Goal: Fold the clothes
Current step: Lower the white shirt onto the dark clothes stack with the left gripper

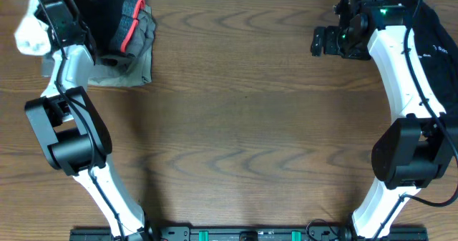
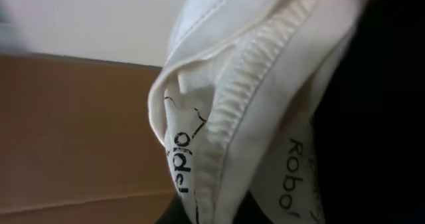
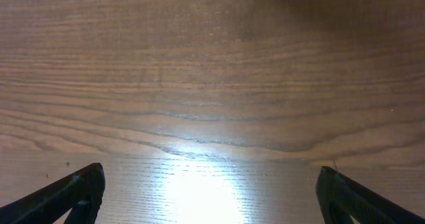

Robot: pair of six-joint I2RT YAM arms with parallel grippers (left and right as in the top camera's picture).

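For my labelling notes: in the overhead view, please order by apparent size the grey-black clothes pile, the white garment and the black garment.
Largest, unranked: grey-black clothes pile and black garment look alike, both partly hidden.
Smallest: white garment.

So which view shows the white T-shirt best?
Left wrist: the white T-shirt fills the middle of the frame, with a ribbed seam and dark lettering visible. Overhead shows it only as a small white bunch at the far-left corner of the table, beside the left arm. Right wrist shows none of it, only bare wood.
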